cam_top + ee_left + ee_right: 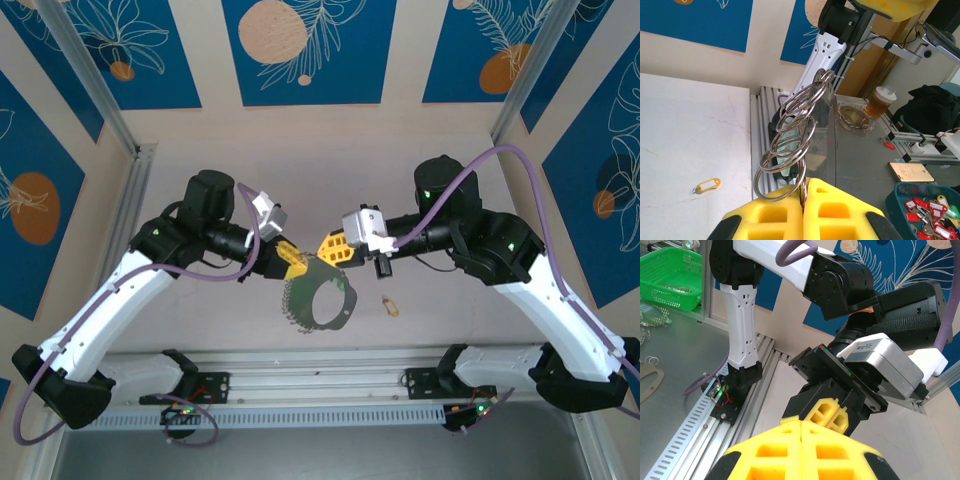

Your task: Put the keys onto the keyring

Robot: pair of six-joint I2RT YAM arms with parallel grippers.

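Note:
The keyring (320, 300), a floppy dark loop edged with silvery rings, hangs above the table between the arms. My left gripper (296, 266) is shut on its top left; in the left wrist view the silver rings (790, 140) rise out of its closed yellow fingers (785, 215). My right gripper (330, 250) is shut just right of it, tip close to the left gripper (834, 416), with nothing visible between its fingers (775, 450). The keys, one small tan-gold piece (390, 306), lie on the table right of the loop, and show as a yellow tag (707, 186) in the left wrist view.
An aluminium rail (320, 385) runs along the table's near edge by the arm bases. Off the table stand a drink cup (881, 100), a phone (912, 171), a teal bin of tagged keys (930, 210) and a green basket (675, 270).

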